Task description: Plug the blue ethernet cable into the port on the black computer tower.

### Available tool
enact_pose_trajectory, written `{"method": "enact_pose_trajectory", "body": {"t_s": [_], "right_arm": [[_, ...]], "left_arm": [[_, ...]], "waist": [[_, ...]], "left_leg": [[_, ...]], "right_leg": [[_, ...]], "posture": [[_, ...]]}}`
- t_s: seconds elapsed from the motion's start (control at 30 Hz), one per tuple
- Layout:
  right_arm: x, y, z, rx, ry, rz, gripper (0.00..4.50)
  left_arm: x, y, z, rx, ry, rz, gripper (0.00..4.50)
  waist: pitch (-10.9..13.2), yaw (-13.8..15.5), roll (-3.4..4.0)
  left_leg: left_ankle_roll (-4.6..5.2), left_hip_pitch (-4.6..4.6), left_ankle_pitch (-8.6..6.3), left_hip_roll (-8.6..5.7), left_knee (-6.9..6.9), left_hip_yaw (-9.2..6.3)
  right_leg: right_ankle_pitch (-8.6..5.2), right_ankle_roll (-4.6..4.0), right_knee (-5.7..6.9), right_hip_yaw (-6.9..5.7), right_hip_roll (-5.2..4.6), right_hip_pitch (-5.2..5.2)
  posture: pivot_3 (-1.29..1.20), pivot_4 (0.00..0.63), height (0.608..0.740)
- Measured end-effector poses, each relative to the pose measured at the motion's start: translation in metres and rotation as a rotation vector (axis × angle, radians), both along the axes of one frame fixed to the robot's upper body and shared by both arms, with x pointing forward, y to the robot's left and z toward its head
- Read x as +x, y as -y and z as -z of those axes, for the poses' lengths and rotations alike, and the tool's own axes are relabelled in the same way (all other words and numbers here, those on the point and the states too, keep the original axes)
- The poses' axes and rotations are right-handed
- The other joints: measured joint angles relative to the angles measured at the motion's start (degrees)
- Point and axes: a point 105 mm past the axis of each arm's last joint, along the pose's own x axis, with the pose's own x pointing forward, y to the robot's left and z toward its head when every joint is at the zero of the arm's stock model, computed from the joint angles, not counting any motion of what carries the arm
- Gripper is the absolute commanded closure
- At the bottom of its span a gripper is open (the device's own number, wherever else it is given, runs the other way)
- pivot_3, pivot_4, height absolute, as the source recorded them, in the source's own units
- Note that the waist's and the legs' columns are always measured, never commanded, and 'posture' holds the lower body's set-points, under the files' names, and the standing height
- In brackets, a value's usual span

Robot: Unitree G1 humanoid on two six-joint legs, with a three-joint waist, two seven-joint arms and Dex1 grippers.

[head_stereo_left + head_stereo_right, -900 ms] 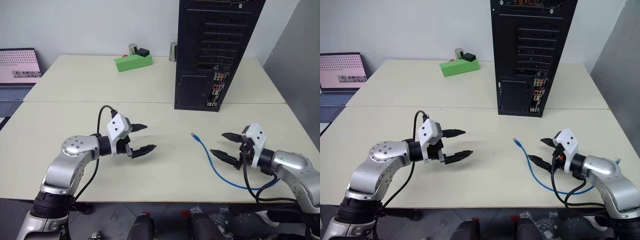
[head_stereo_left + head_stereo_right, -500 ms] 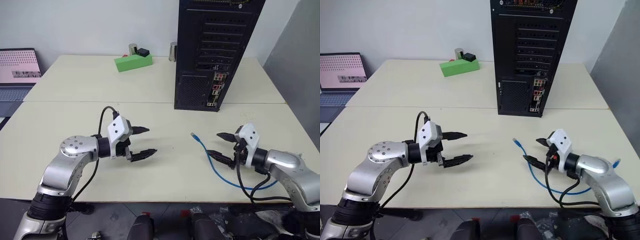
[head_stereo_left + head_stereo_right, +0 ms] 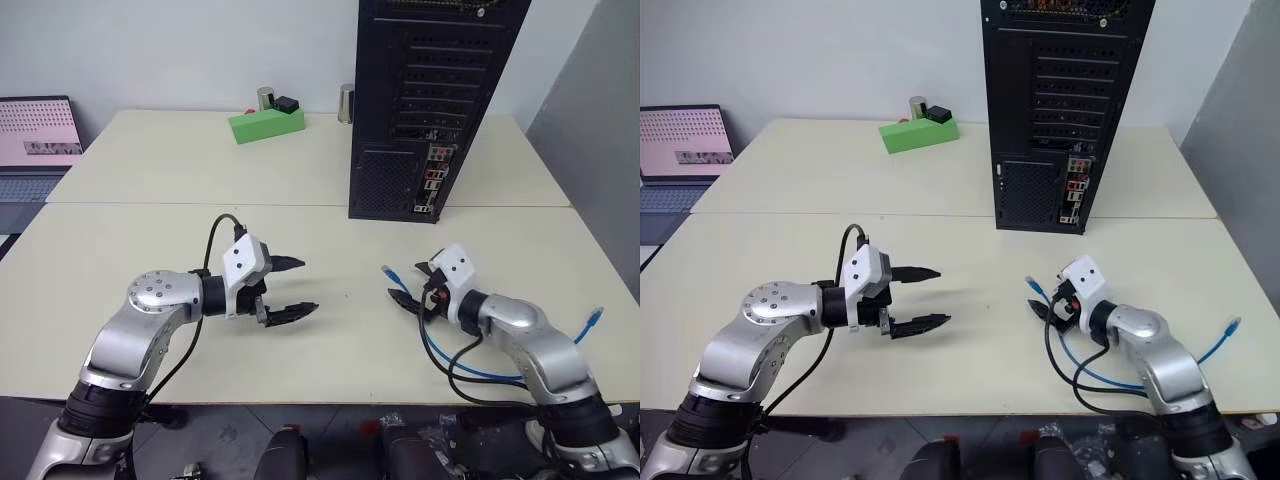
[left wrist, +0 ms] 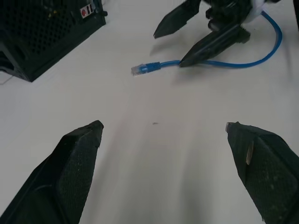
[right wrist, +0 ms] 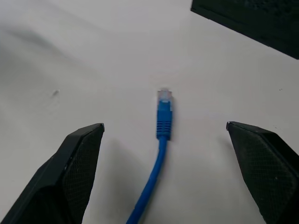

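Bright-blue ethernet cable [image 5: 161,135] — black perforated computer tower [image 3: 425,105] — cream table [image 3: 180,170]

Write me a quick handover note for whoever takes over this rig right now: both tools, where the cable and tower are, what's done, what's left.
Left tool: open, holding nothing, above the table.
Right tool: open, fingers on either side of the blue ethernet cable just behind its near plug; not gripped.
Cable: lies loose on the table, looping back toward the front edge, the other plug off to the right.
Black computer tower: upright at the back, socket strip facing the robot.
Done: right tool lined up on the plug.
Left: grasp, lift, plug into the port.
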Motion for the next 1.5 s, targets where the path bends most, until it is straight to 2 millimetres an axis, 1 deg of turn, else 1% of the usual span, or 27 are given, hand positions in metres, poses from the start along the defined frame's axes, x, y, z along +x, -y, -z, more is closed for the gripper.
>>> {"method": "enact_pose_trajectory", "body": {"t_s": [0.1,0.17,0.23,0.27,0.43,0.57,0.6,0.8,0.83,0.93,1.03,1.1,1.23,1.3,1.5], "right_arm": [[0.009,0.001,0.010,-0.009,-0.023,0.033,0.05],[0.010,0.000,0.011,-0.019,-0.017,0.029,0.05],[0.010,0.000,0.012,-0.033,-0.007,0.022,0.42],[0.010,-0.001,0.011,-0.039,-0.002,0.016,0.52],[0.009,-0.004,0.012,-0.039,-0.001,-0.003,1.79],[0.008,-0.008,0.012,-0.043,-0.002,-0.023,2.64],[0.008,-0.008,0.012,-0.043,-0.003,-0.025,2.95],[0.006,-0.007,0.013,-0.048,-0.007,-0.044,4.30],[0.005,-0.006,0.012,-0.056,-0.010,-0.054,4.37],[0.004,-0.004,0.011,-0.069,-0.013,-0.079,4.38],[-0.003,-0.009,0.008,-0.097,-0.018,-0.163,4.39],[-0.013,-0.022,0.001,-0.114,-0.009,-0.286,4.39],[-0.032,-0.050,-0.021,-0.116,0.032,-0.501,4.39],[-0.039,-0.058,-0.025,-0.120,0.031,-0.564,4.39],[-0.046,-0.073,-0.028,-0.120,0.029,-0.632,4.39]], "left_arm": [[0.001,0.003,-0.005,-0.008,0.017,0.014,0.00],[0.001,0.003,-0.005,-0.009,0.024,0.018,0.00],[0.002,0.002,-0.004,-0.010,0.018,0.015,0.00],[0.002,0.002,-0.004,-0.010,0.015,0.014,0.00],[0.001,0.002,-0.003,-0.011,0.012,0.027,0.00],[0.004,0.002,-0.005,-0.024,0.026,0.035,0.00],[0.004,0.002,-0.005,-0.024,0.029,0.041,0.00],[0.005,0.003,-0.002,-0.008,0.036,0.077,0.00],[0.005,0.004,0.001,0.008,0.036,0.087,0.00],[0.007,0.004,0.005,0.024,0.034,0.098,0.00],[0.011,0.004,0.008,0.050,0.037,0.115,0.00],[0.014,0.006,0.009,0.061,0.042,0.138,0.00],[0.016,0.011,0.009,0.082,0.043,0.198,0.00],[0.015,0.013,0.012,0.090,0.027,0.230,0.00],[0.012,0.022,0.022,0.116,0.004,0.300,0.00]], "waist": [[0.00,0.03,0.00],[0.00,0.03,0.00],[0.00,0.00,0.00],[0.00,0.00,0.00],[0.00,0.01,0.00],[0.00,0.01,0.00],[0.00,0.02,0.00],[0.00,0.04,0.00],[0.00,0.04,0.00],[0.00,0.04,0.00],[0.00,0.03,0.00],[0.00,-0.09,0.00],[0.00,-0.16,0.00],[0.00,-0.08,0.00],[0.00,-0.04,0.00]], "left_leg": [[0.00,-0.01,0.00,0.00,0.00,0.00],[0.00,-0.01,0.00,0.00,0.00,0.00],[0.00,0.01,0.00,0.00,0.00,0.00],[0.00,0.01,0.00,0.00,0.00,0.00],[0.00,0.00,0.00,0.00,0.00,0.00],[0.00,0.01,0.00,0.00,0.00,0.00],[0.00,0.01,0.00,0.00,0.00,0.00],[0.00,0.01,0.00,0.00,0.00,0.00],[0.00,0.01,0.00,0.00,0.00,0.00],[0.00,0.00,0.00,0.00,0.00,0.00],[0.00,0.00,0.00,0.00,0.00,0.00],[0.00,0.00,0.00,0.00,0.00,0.00],[0.00,0.00,0.00,0.00,0.00,-0.02],[0.00,-0.01,0.00,0.00,0.00,-0.02],[0.00,-0.01,0.00,0.00,0.01,-0.03]], "right_leg": [[0.00,0.00,0.00,0.00,0.00,0.00],[0.00,0.00,-0.01,0.01,0.00,0.00],[0.00,0.00,0.01,0.01,0.00,0.00],[0.00,0.00,0.01,0.00,0.00,0.00],[0.00,0.00,0.01,0.01,0.00,0.00],[0.00,0.00,0.01,0.01,0.00,0.00],[0.00,0.00,0.01,0.00,0.00,0.00],[0.00,0.00,0.01,0.00,0.00,0.00],[0.00,0.00,0.01,0.00,0.00,0.00],[0.00,0.00,0.00,0.00,0.00,0.01],[0.00,0.00,0.00,-0.01,0.01,0.00],[0.00,0.00,0.00,-0.01,0.02,-0.01],[0.00,0.00,0.00,-0.02,0.02,-0.01],[0.00,0.00,0.00,-0.03,0.02,-0.01],[0.00,0.00,0.00,-0.04,0.02,-0.01]], "posture": [[0.00,0.150,0.740],[0.00,0.150,0.740],[0.00,0.150,0.740],[0.00,0.150,0.740],[0.00,0.150,0.740],[0.00,0.150,0.740],[0.00,0.150,0.740],[0.00,0.150,0.740],[0.00,0.150,0.740],[0.00,0.150,0.740],[0.00,0.150,0.740],[0.00,0.150,0.740],[0.00,0.150,0.740],[0.00,0.150,0.740],[0.00,0.150,0.740]]}}
